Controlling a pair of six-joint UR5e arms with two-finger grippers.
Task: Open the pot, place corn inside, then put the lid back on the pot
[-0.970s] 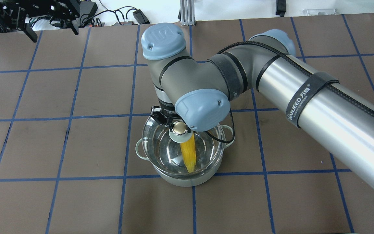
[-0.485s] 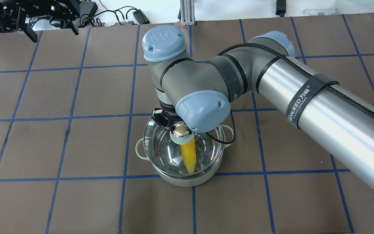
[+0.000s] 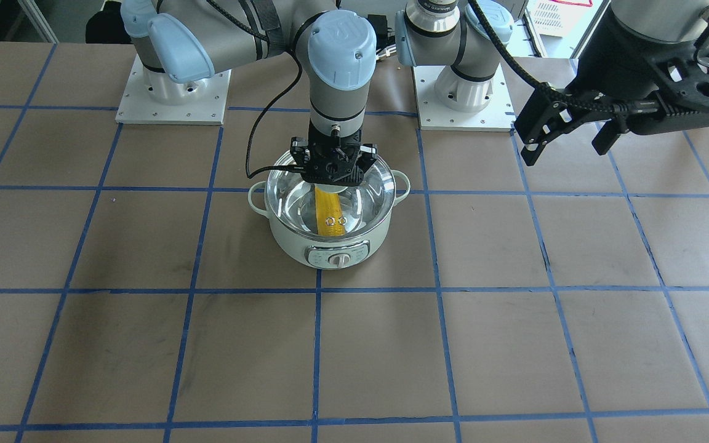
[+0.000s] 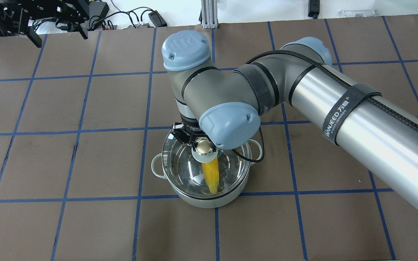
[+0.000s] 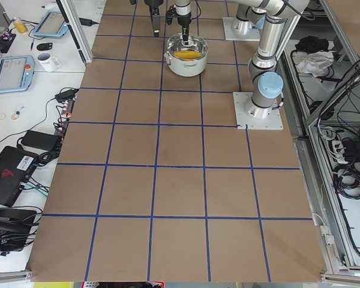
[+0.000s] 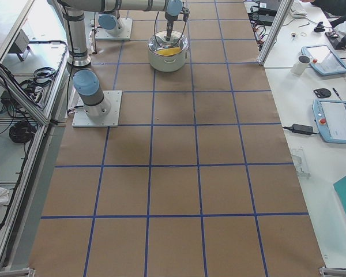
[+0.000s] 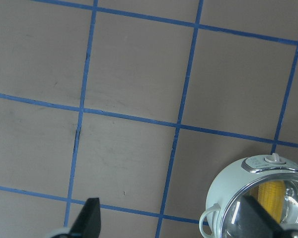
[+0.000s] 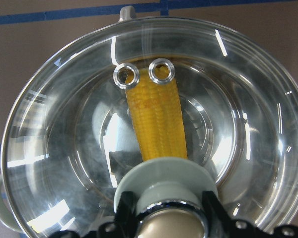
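Note:
The mint-green pot [image 3: 336,246] stands mid-table, dial panel facing away from the robot; it also shows in the overhead view [image 4: 201,201]. The yellow corn [image 4: 210,175] lies inside it, seen through the glass in the right wrist view [image 8: 159,124]. The clear glass lid [image 4: 180,166] covers the pot, level at the rim; I cannot tell if it rests. My right gripper [image 3: 334,177] is shut on the lid's knob [image 8: 171,228], straight above the pot. My left gripper [image 3: 567,132] is open and empty, raised well off to the pot's side.
The left wrist view shows bare brown table with blue grid tape and the pot [image 7: 228,193] at its lower right. Both arm base plates [image 3: 173,101] stand behind the pot. Cables lie past the table's far edge [image 4: 136,18].
My right gripper has shifted slightly right and lower with the lid, which now sits more squarely over the pot. The left arm has not moved.

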